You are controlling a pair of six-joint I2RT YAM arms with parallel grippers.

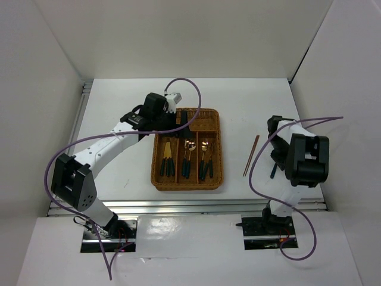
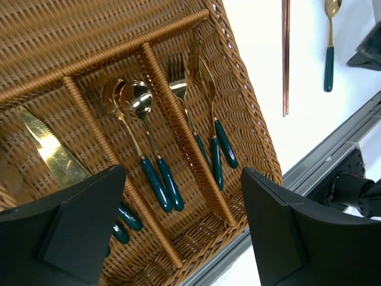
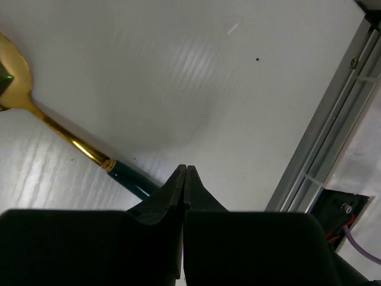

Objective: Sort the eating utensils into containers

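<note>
The brown wicker tray point(image 1: 218, 149) holds knives point(image 2: 47, 149) in its left long section, spoons point(image 2: 134, 101) in the middle one and forks point(image 2: 190, 89) in the right one. Its crosswise section point(image 2: 89, 30) shows nothing inside. My left gripper point(image 2: 184, 232) hangs open and empty above the tray, over its far end in the top view point(image 1: 169, 116). The chopsticks point(image 1: 250, 155) lie on the table right of the tray. One gold spoon with a green handle point(image 3: 59, 134) lies further right. My right gripper point(image 3: 185, 170) is shut with nothing between its tips, just above that handle.
The table's metal rail point(image 3: 321, 149) runs close to the right gripper, along the near edge point(image 1: 238, 205). White walls enclose the table at the back and both sides. The left arm's purple cable point(image 1: 184, 83) loops over the tray's far end.
</note>
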